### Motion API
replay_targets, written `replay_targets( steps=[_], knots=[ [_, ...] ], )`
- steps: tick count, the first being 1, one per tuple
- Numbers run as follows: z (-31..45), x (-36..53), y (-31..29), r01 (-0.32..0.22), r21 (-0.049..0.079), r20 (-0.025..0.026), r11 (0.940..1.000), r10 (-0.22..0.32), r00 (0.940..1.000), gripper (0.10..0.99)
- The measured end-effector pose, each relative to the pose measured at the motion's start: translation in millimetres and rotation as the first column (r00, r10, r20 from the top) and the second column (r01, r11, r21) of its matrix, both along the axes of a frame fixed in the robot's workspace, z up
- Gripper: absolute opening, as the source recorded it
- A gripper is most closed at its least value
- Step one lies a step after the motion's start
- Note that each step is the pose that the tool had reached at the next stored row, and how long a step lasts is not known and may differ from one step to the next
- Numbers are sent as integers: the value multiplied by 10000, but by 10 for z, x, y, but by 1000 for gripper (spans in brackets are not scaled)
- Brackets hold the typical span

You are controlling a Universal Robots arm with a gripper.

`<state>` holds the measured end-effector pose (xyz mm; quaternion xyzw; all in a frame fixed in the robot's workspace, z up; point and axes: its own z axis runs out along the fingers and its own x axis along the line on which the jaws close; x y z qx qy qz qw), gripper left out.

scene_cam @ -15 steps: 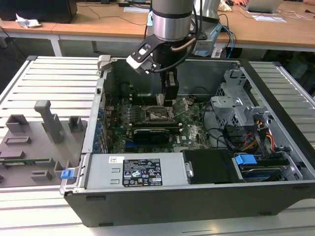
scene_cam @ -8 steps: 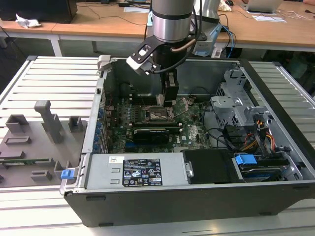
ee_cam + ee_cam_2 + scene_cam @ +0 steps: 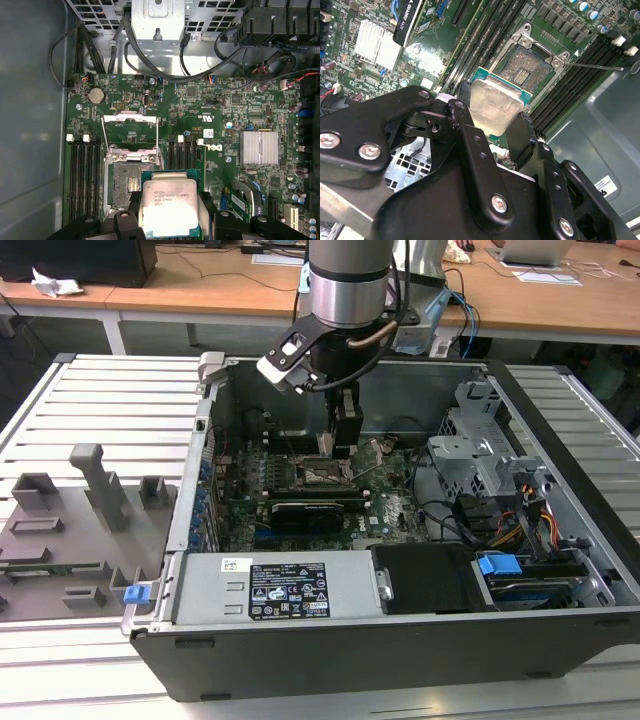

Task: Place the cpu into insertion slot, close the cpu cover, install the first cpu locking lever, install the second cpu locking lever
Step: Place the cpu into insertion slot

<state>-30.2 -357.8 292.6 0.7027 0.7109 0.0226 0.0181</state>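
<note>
On the exterior view's left, grey fixture blocks [image 3: 95, 495] sit on the slatted surface [image 3: 110, 390]. Inside the open computer case [image 3: 400, 640], the fingers [image 3: 524, 135] clamp the cpu [image 3: 495, 107] by two edges. It hangs just above the bare insertion slot [image 3: 526, 70], partly offset. Beside the slot run black memory slots [image 3: 85, 172], and the cpu cover [image 3: 130, 118] stands swung open. A metal drive cage [image 3: 480, 455] is to the right.

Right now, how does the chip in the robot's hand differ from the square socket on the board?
The cpu has a pale, silvery metal top; the insertion slot is dark, with fine contacts inside a silvery rim. The cpu is clamped in the hand, above the green board; the insertion slot is fixed in it, uncovered and empty. Both are square and similar in size.
</note>
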Motion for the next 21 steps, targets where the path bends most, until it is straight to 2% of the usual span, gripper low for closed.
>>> replay_targets(
  steps=[10, 16, 17, 21],
  knots=[
    [-30, -1, 7, 1, 1, 1, 10000, -1, 10000, 525],
    [-129, -6, 53, -7, 0, 0, 10000, 7, 10000, 525],
    [-173, -6, 63, 407, 0, 0, 9992, -407, 9992, 525],
    [-196, -6, 71, 443, 0, 0, 9990, -443, 9990, 525]
  ],
)
